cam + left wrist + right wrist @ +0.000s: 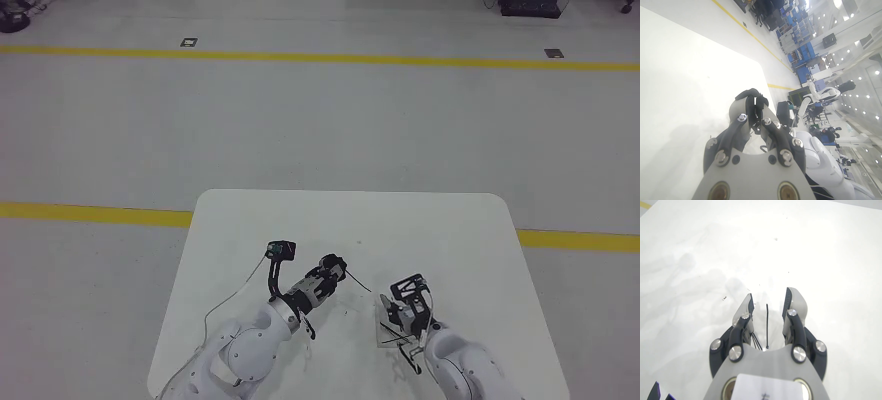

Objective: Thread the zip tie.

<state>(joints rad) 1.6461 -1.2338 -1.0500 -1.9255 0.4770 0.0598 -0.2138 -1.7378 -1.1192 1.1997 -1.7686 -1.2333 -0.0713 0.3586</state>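
A thin black zip tie [767,325] lies straight on the white table [819,256], its head toward the wrist. My right gripper [769,292] stands open just above it, one finger on each side and neither touching it. In the top view the right gripper [405,288] is near the table's front, right of centre. My left gripper [335,266] is a short way to its left, with a thin black strip [358,283] sticking out from its tips toward the right gripper. In the left wrist view the left gripper [754,95] has its black pads pressed together; the strip between them is hidden.
The white table [350,215] is bare across its far half, with rounded corners and grey floor with yellow lines [300,57] beyond. A few more thin black strands [755,342] lie under the right gripper's base. A black cable [235,295] trails from the left arm.
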